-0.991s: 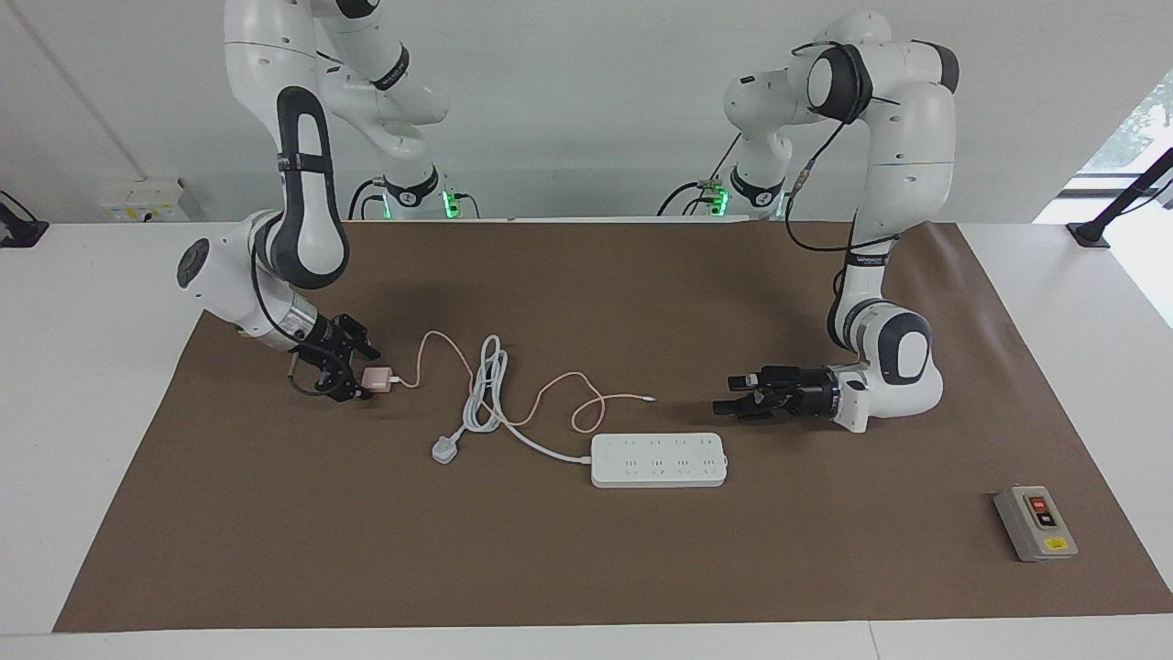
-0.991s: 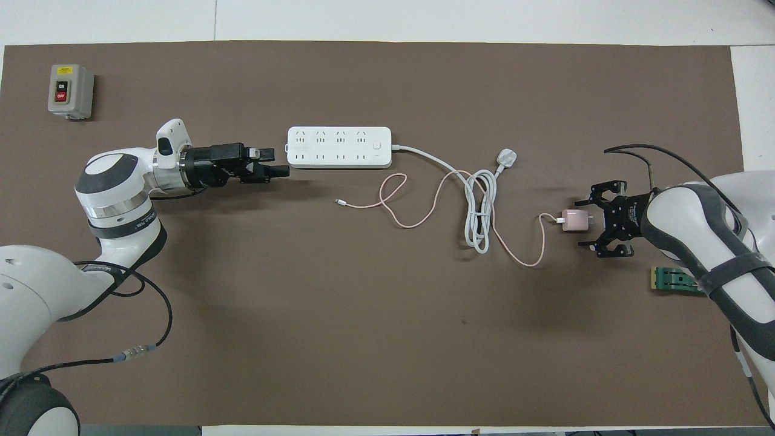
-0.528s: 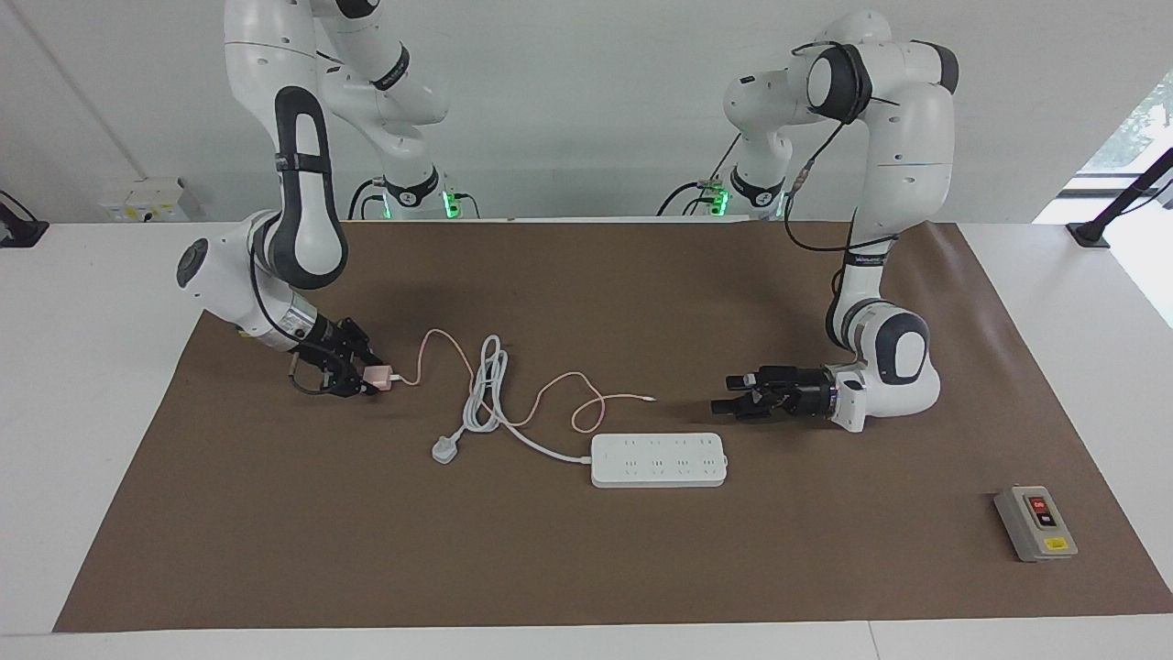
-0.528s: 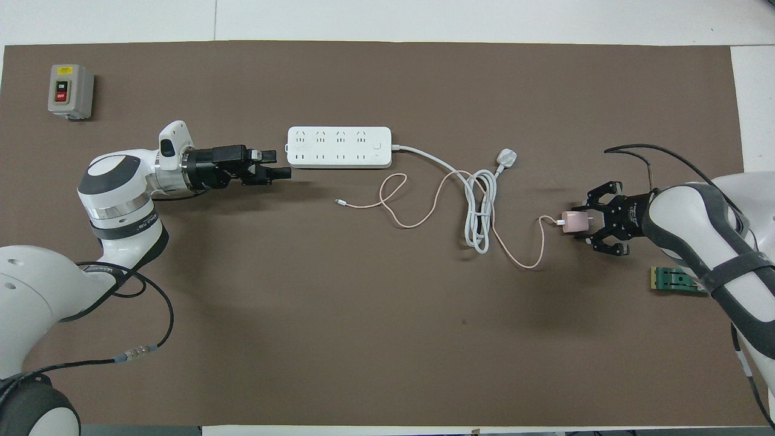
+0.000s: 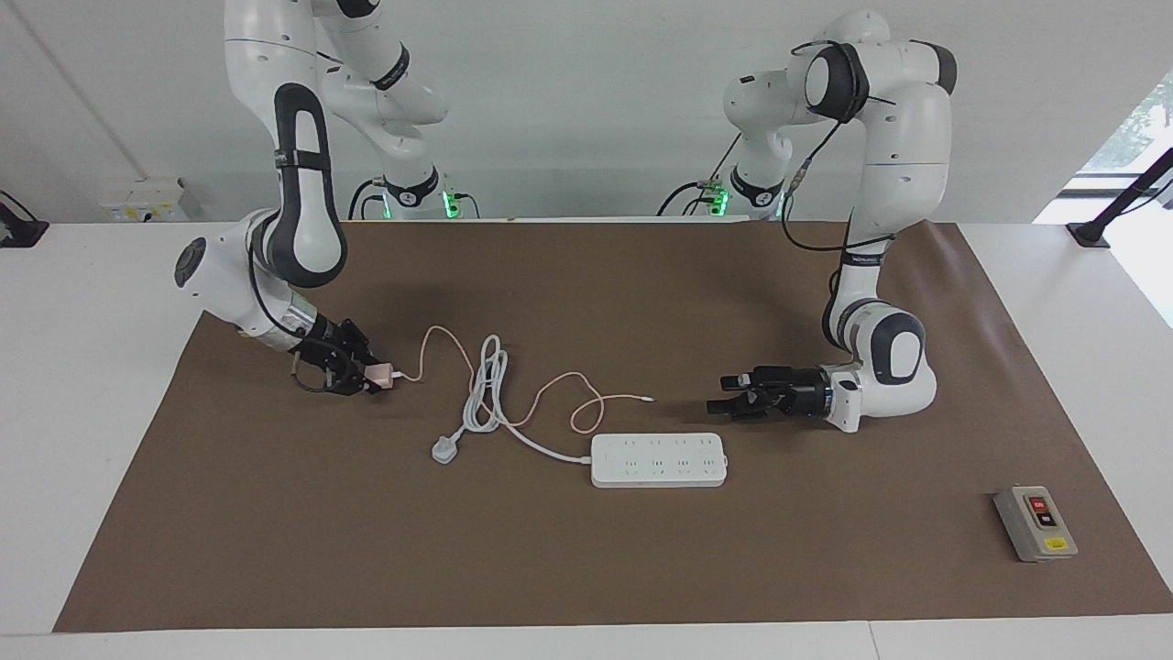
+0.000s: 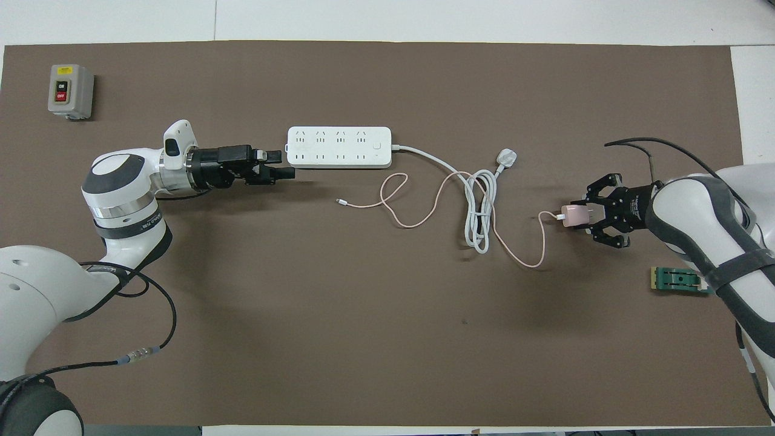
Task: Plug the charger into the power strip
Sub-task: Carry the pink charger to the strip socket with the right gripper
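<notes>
I stand across from the robots, so twelve o'clock points at them.

First comes the right tool (image 5: 367, 380), low over the brown mat (image 5: 586, 568) near the mat's nine o'clock edge. It is clenched on the charger (image 5: 378, 375), the little pink cube. The black fingers cover part of the cube, so I cannot tell if the cube touches the mat. The charger is at ten o'clock from the power strip (image 5: 660, 459), well apart from it.

The thin pink cable (image 5: 550, 390) loops away from the cube. It crosses the thick white cord (image 5: 486, 385), which lies bunched in a long loop. Where they cross, it is hard to tell which one is on top. The pink cable's loose tip lies at twelve o'clock from the strip. The grey-white plug (image 5: 444, 451) lies at nine o'clock from the strip.

The strip lies flat in the middle of the mat, sockets up. At its six o'clock the mat is bare all the way to the edge, so there is lots of room.

The left tool (image 5: 724, 396) lies sideways, low over the mat by the strip's end. Its fingers are spread and hold nothing. I cannot tell if it touches the strip.

The switch box (image 5: 1035, 523) sits at four o'clock, near the mat's corner.

From above, the right arm covers part of a small green block (image 6: 677, 280).
</notes>
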Tool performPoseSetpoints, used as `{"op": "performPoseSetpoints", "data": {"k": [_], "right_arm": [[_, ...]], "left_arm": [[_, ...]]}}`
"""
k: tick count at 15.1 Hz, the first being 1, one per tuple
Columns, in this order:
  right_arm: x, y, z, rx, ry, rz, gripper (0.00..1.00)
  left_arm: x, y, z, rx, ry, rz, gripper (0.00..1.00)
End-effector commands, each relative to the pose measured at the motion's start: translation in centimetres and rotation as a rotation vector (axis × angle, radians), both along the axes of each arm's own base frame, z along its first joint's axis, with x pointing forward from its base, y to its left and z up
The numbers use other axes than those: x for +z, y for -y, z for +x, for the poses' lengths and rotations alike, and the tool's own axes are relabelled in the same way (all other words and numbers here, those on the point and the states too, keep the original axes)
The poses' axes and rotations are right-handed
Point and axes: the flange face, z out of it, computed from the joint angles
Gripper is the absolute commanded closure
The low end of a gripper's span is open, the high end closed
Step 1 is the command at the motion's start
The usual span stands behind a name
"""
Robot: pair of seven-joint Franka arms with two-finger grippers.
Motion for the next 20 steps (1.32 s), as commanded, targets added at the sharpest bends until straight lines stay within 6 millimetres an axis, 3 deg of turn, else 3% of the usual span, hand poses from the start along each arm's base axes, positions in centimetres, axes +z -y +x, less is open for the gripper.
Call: {"op": "performPoseSetpoints", "data": {"k": [1,6,10,13,16,18,20], "right_arm": [[4.5,-1.9,2.1,-0.029,0.02,0.042,1.0],[10.9,-4.5,5.5,-0.088,0.054,0.054,1.0],[13.8,-10.5,7.6,-0.125,0.036,0.073,1.0],[14.6,-16.9,7.6,-0.085,0.022,0.082,1.0],[16.0,-22.4,8.9,-0.008,-0.02,0.04,1.0],[17.1,-24.5,10.5,-0.016,-0.043,0.038,1.0],[16.5,-27.6,10.5,0.006,-0.043,0.034,1.0]], "left_arm": [[1.0,0.6,-0.6,0.003,0.025,0.04,0.0],[2.9,1.3,-2.0,0.018,0.033,0.075,0.0],[3.8,3.7,-2.8,0.046,0.017,0.028,0.0],[4.8,6.1,-3.3,0.03,0.026,-0.003,0.0],[5.6,7.7,-3.1,0.061,0.028,-0.028,0.0],[6.2,8.7,-3.1,0.076,0.041,0.003,0.0],[7.5,9.9,-3.4,0.071,0.04,0.009,0.0]]}}
